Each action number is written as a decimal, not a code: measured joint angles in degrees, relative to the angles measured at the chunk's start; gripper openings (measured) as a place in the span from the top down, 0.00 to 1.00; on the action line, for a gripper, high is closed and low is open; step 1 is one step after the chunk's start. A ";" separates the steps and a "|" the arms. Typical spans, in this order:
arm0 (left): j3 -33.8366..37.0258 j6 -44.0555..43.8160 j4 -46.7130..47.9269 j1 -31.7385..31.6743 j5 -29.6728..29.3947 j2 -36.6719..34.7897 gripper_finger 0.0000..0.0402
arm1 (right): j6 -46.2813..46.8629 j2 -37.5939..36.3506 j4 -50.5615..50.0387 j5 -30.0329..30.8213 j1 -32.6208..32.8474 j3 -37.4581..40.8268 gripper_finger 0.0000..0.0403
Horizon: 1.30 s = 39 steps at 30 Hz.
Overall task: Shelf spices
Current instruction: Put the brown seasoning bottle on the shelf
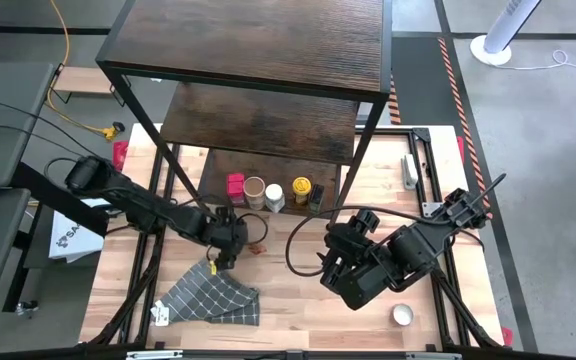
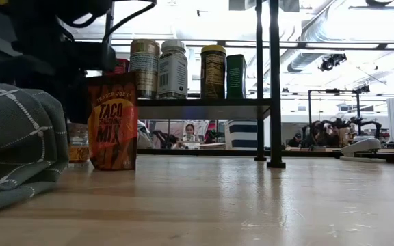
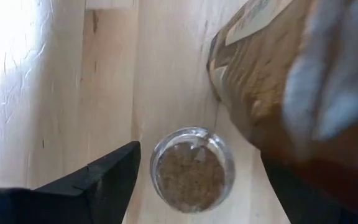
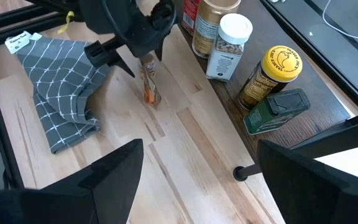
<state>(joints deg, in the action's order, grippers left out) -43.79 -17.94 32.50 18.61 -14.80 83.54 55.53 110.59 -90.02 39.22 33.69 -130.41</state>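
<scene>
— Spices first: where are they?

— Four stand in a row on the shelf's [image 1: 268, 110] lowest dark wood board: a tan-lidded jar [image 4: 211, 23], a white-capped bottle [image 4: 229, 46], a yellow-lidded jar [image 4: 270, 76] and a dark green tin [image 4: 277, 109]. A red one [image 1: 235, 187] sits at the row's end.

— And that pouch?

— Orange-brown packet [image 2: 113, 121], printed "TACO SEASONING MIX", upright on the pale plank table [image 1: 298, 300], just beside a small clear glass jar [image 3: 192, 168] of brown powder.

— The left gripper [image 1: 220, 252]?

— Above that glass jar, fingers spread either side, not touching it. A grey checked cloth [image 1: 213, 297] lies crumpled nearby.

— The right gripper [image 1: 340, 283]?

— Spread wide too, holding nothing, hanging over bare table. A small round tin [image 1: 402, 315] lies near it.
</scene>
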 joint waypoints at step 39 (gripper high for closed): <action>-11.82 -52.58 36.30 -0.71 -30.39 -17.19 0.59 | -0.50 0.00 0.00 2.62 -0.07 0.00 0.23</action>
<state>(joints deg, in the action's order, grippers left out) -55.61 -70.51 68.80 17.91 -45.19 66.35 55.02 110.59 -90.02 41.85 33.63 -130.41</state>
